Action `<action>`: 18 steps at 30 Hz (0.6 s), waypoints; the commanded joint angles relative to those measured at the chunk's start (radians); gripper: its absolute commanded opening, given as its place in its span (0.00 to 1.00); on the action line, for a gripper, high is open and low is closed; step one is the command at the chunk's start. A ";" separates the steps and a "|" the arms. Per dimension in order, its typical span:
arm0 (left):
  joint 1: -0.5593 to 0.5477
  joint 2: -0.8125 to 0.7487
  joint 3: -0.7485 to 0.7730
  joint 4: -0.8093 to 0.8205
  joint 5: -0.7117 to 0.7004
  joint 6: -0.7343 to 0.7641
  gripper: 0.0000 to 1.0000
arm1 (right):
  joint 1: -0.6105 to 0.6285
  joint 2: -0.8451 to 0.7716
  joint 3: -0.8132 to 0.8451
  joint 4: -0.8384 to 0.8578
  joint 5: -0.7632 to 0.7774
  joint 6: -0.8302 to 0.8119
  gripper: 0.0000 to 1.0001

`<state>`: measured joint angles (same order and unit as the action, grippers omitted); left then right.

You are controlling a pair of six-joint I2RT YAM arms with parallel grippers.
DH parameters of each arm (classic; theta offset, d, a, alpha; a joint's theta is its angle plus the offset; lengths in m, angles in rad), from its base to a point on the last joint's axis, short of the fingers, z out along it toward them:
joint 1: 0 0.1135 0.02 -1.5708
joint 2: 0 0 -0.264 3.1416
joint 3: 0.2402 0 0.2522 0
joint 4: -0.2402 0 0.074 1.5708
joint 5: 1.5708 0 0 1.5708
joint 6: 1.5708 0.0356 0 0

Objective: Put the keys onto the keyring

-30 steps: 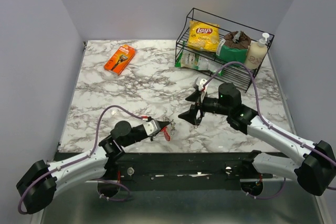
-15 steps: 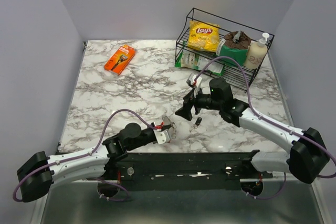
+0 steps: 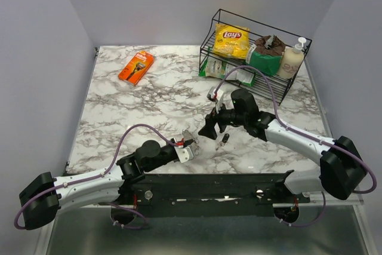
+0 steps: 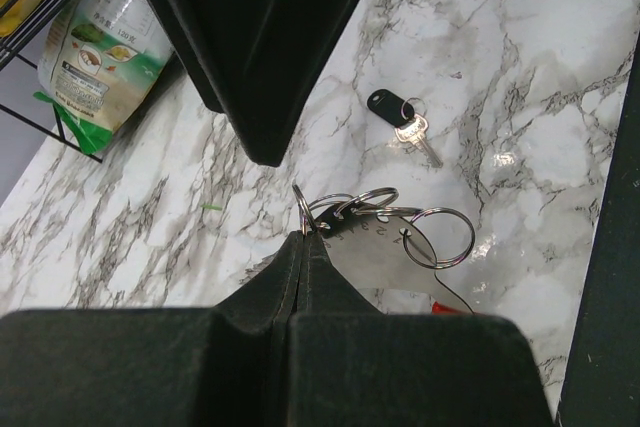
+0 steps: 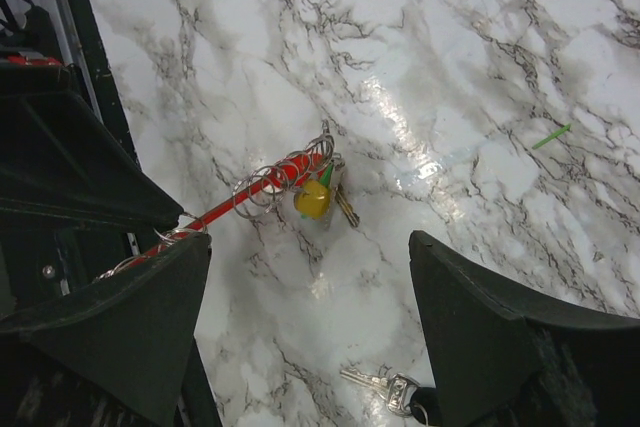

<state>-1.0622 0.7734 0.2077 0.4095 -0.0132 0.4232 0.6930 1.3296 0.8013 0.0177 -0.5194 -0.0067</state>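
change: right gripper [image 5: 310,247] has swung in toward the left arm; jaws wide apart, empty
left gripper [image 4: 305,239]: clamped on keyring [image 5: 262,187], low over the table's near edge
on ring: yellow key [image 5: 312,199]
means: loose key [image 4: 405,125] near the ring, probably the next pick
around: wire rack [image 3: 271,88], razor pack [image 3: 136,67], well apart
blocker: key lies flat; likely an awkward pinch

Two white arms [image 3: 86,186] with black joints [image 3: 39,201], trailing looping purple cables [image 3: 141,126].
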 commanded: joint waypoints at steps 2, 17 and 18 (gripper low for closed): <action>-0.004 -0.014 0.032 0.057 -0.024 0.006 0.00 | 0.005 0.028 0.039 -0.038 -0.056 0.031 0.88; -0.004 -0.006 0.035 0.061 -0.022 0.008 0.00 | 0.019 0.062 0.056 -0.033 -0.053 0.066 0.89; -0.004 -0.006 0.038 0.061 -0.027 0.009 0.00 | 0.026 0.069 0.058 -0.035 -0.056 0.065 0.89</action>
<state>-1.0626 0.7734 0.2077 0.4103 -0.0158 0.4232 0.6968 1.3743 0.8280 -0.0021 -0.5476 0.0479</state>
